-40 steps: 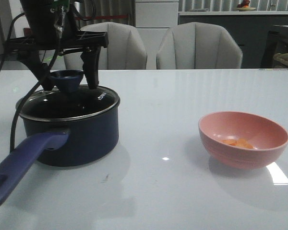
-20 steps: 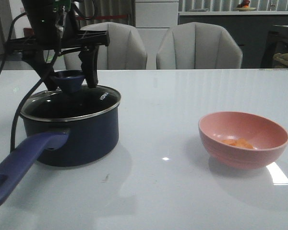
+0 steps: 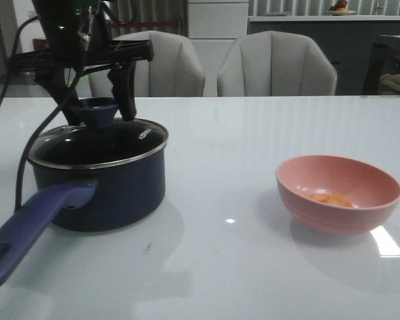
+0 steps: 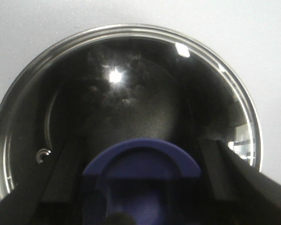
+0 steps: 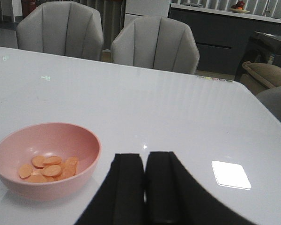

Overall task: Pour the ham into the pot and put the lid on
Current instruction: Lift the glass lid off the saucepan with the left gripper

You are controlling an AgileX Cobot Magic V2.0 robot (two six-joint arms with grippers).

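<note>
The pot point(image 3: 113, 193) stands at the table's left, its long purple-blue handle point(image 3: 33, 220) pointing toward the front-left edge. The lid point(image 3: 123, 143) sits on the pot, also in the left wrist view point(image 4: 131, 93). My left gripper point(image 3: 99, 118) is closed on the blue knob, its fingers touching it on each side; in the left wrist view the gripper point(image 4: 143, 176) frames the knob point(image 4: 140, 157). The ham point(image 3: 330, 199) lies in the pink bowl point(image 3: 363, 217) at the right, also seen in the right wrist view point(image 5: 47, 168). My right gripper point(image 5: 144, 187) is shut and empty beside the bowl point(image 5: 82, 143).
Two grey chairs point(image 3: 277, 63) stand behind the table's far edge. A black cable point(image 3: 19, 177) hangs from the left arm beside the pot. A bright light reflection point(image 5: 230, 174) lies on the glossy white table.
My left gripper has risen slightly above the lid while gripping the knob. The lid, pot, bowl and ham have not moved.
</note>
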